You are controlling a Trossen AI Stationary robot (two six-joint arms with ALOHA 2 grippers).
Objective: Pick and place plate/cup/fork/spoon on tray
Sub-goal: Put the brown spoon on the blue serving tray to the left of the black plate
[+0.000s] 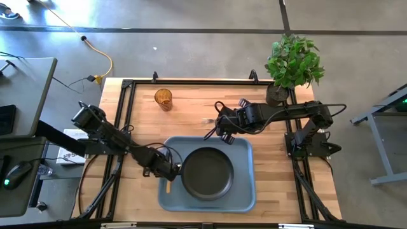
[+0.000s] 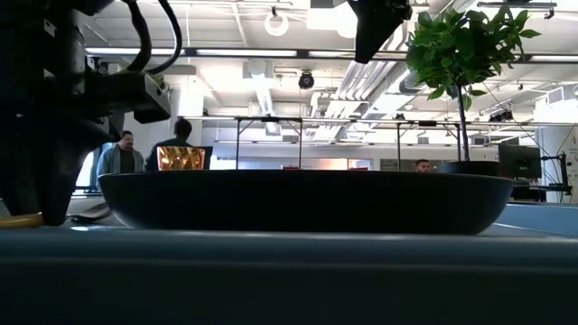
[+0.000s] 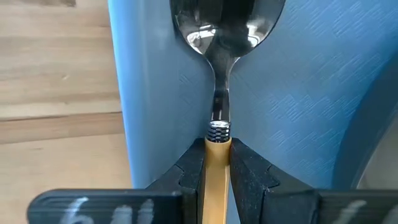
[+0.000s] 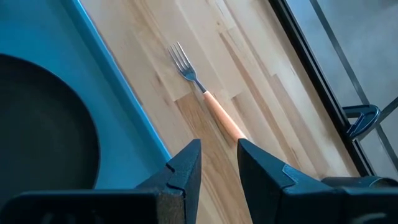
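Note:
The black plate [image 1: 207, 173] lies on the blue-grey tray [image 1: 245, 191]. My left gripper [image 1: 170, 172] is at the tray's left rim, shut on the spoon [image 3: 227, 25], whose bowl is over the tray floor beside the plate. The fork [image 4: 205, 93] lies flat on the wood beyond the tray's far edge; it also shows in the high view [image 1: 210, 126]. My right gripper [image 4: 219, 163] is open just behind the end of the fork's handle and touches nothing. The amber cup [image 1: 163, 98] stands upright at the far left of the table. My left gripper pinches the spoon's orange handle [image 3: 217, 155] between its two fingers, at the end next to the metal neck. The fingers point down across the spoon. The bowl [image 3: 227, 18] points ahead over the tray floor; whether it rests on the tray, I cannot tell.
A potted plant [image 1: 292, 63] stands at the table's far right corner. Bare wood lies between the cup and the fork. The low view shows the plate's side [image 2: 307, 200] above the tray's rim [image 2: 289, 271], with people in the room behind.

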